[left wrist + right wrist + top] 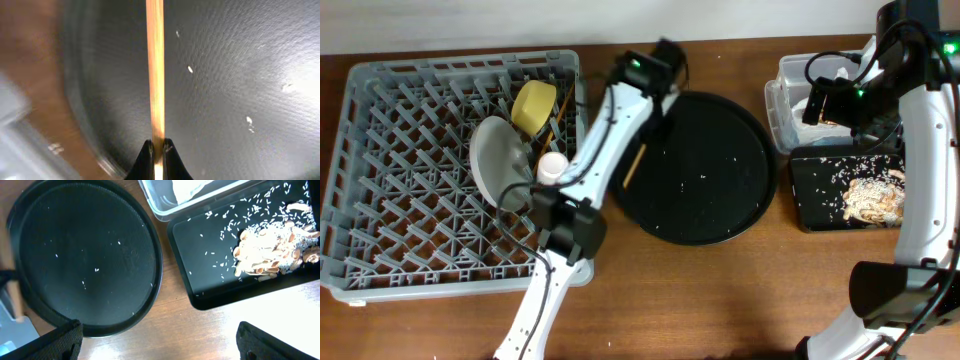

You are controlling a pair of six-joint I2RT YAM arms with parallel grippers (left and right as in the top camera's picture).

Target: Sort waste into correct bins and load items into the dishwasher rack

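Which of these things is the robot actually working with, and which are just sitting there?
Part of the job:
- grey rack, holding the yellow bowl and plate
- chopstick, pinched in the left gripper
- clear tub
- black rectangular tray with food scraps
- large round black tray, being cleared

Just lying about:
- wooden table

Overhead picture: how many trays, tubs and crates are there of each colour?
Black: 2, the round tray and the rectangular tray
Clear: 1, the tub
Grey: 1, the rack
Total: 4
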